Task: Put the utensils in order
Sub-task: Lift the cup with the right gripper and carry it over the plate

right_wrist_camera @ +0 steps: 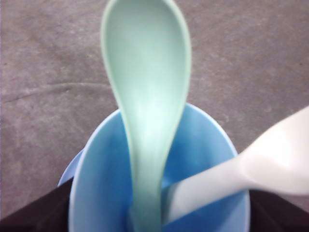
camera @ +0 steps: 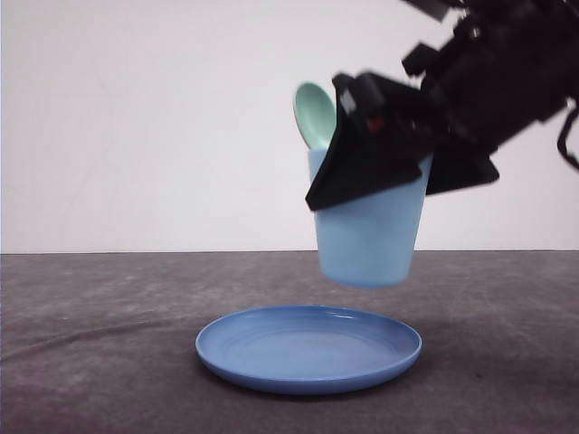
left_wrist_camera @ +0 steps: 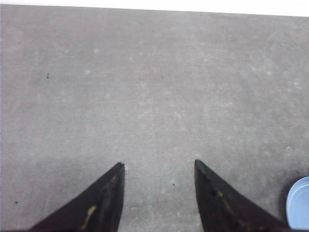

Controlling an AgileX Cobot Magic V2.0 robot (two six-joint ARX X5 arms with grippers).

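Spoon (camera: 314, 113) and fork (right_wrist_camera: 251, 169) both stand inside the light blue cup (camera: 366, 240), handles down and heads up. The spoon is pale mint green. Its long body runs up out of the cup, and its oval bowl pokes above the rim, just beside the right hand (camera: 389, 167). In the right wrist view the spoon (right_wrist_camera: 147, 96) goes straight up the middle, and the white fork leans off to one side, resting on the rim. The fork's tines are too blurry to make out.

The right hand is clamped on the cup, one black finger on each side of it, near the rim. The black arm comes in from up high on the right and tilts down toward the cup. The cup hangs in the air, a bit tipped, over the round blue plate (camera: 271, 357), not touching it. The plate sits on the gray counter (camera: 90, 344).

The left hand (left_wrist_camera: 159, 166) hovers over bare counter with its two dark fingers spread apart and nothing between them. An edge of the plate (left_wrist_camera: 300, 203) shows near it.
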